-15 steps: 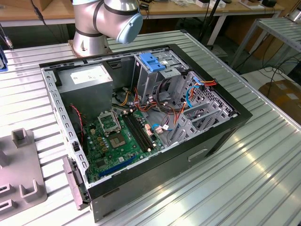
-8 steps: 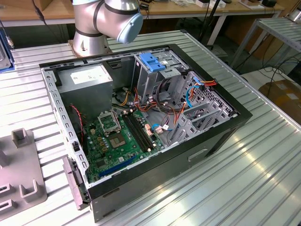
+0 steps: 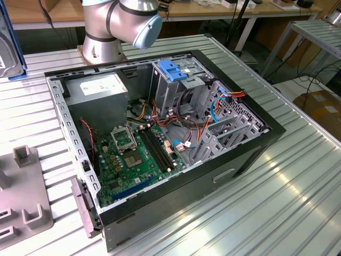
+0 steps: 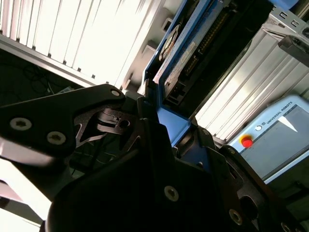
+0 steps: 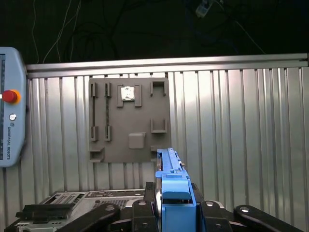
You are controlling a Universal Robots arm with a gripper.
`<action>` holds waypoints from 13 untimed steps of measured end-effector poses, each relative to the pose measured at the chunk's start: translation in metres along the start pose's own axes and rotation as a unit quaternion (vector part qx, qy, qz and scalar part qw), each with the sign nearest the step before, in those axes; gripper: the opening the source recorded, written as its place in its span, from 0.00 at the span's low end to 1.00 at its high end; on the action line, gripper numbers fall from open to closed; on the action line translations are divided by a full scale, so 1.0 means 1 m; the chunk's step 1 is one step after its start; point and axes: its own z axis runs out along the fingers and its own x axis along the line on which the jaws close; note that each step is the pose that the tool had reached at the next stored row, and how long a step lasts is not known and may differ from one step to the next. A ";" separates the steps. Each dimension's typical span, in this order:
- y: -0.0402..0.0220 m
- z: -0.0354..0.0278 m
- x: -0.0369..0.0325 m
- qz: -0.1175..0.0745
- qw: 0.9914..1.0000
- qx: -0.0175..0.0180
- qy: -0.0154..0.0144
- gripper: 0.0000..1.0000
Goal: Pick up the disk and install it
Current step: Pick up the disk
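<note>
The arm (image 3: 121, 24) rises just beyond the far edge of the open computer case (image 3: 176, 210). In the exterior view its silver shoulder joints, one with a blue cap, stand upright there. In both wrist views the black pincer (image 4: 166, 128) (image 5: 172, 205) is clamped on the disk (image 4: 179, 50), with its linkage bars folded inward on either side of the blue rail.

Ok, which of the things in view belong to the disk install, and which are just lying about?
In the job:
the disk, gripped in the tool
the open computer case
its drive cage with the blue latch

Just lying about:
the teach pendant
the grey fixture plate
the small silver part on it
</note>
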 end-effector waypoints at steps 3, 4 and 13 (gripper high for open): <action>-0.0042 -0.0001 -0.0002 0.000 1.000 0.000 0.000 0.37; -0.0054 -0.0001 -0.0003 0.000 1.000 0.000 0.000 0.37; -0.0198 -0.0005 -0.0009 0.000 1.000 0.000 0.000 0.37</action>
